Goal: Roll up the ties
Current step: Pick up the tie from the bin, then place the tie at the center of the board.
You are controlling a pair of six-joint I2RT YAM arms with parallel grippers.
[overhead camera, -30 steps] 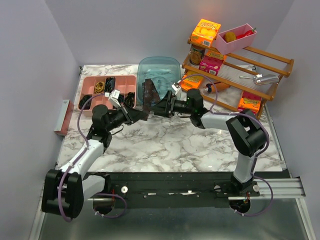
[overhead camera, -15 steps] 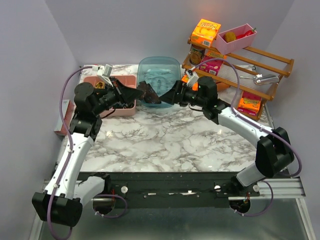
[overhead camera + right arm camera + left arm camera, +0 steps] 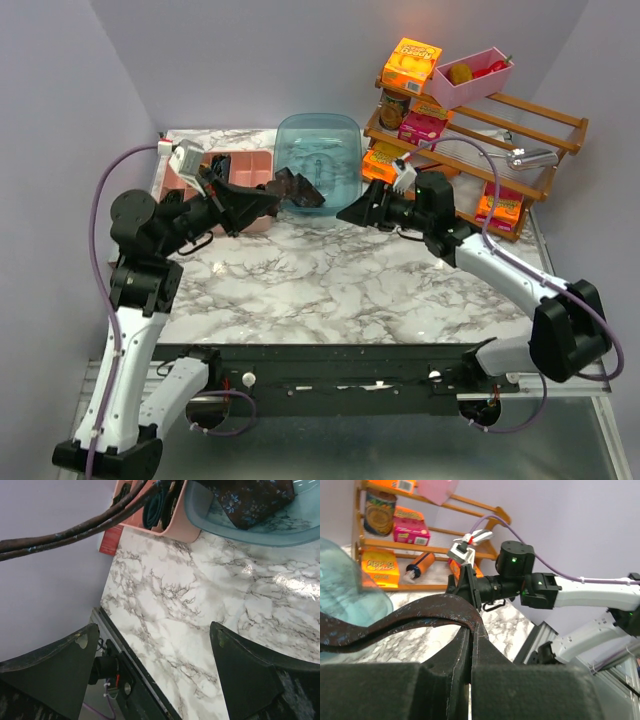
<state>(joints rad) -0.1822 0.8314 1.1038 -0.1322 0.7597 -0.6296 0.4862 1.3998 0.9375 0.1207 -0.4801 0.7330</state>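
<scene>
Where the tie [image 3: 296, 189] is: off the table [image 3: 330, 290], dark brown, strung between my left gripper and the bin
Left gripper [image 3: 268, 202]: clenched on the tie's narrow part; wrist view shows both fingers [image 3: 447, 655] pressed together with the band arching over them
Wide end [image 3: 250, 500]: small flower pattern, lying in the bin as far as I can tell
Bin [image 3: 318, 128]: clear teal, back middle of table, just beside the tray
Right gripper [image 3: 348, 212]: released, jaws spread wide, nothing between them; it hangs over the marble just right of the tie, not touching it
Right wrist view: I see only bare marble between the two fingers [image 3: 47, 665], tie band crossing the top left corner
Tray [image 3: 255, 163]: pink, compartments, back left, partly hidden by my left arm
Rolled ties [image 3: 152, 511]: dark coils in the tray compartments; count I cannot tell
Rack [image 3: 470, 135]: wooden, back right, boxes and a can on it, well apart from the tie
Arms: both raised, grippers facing each other over the table's back half, near each other but apart
</scene>
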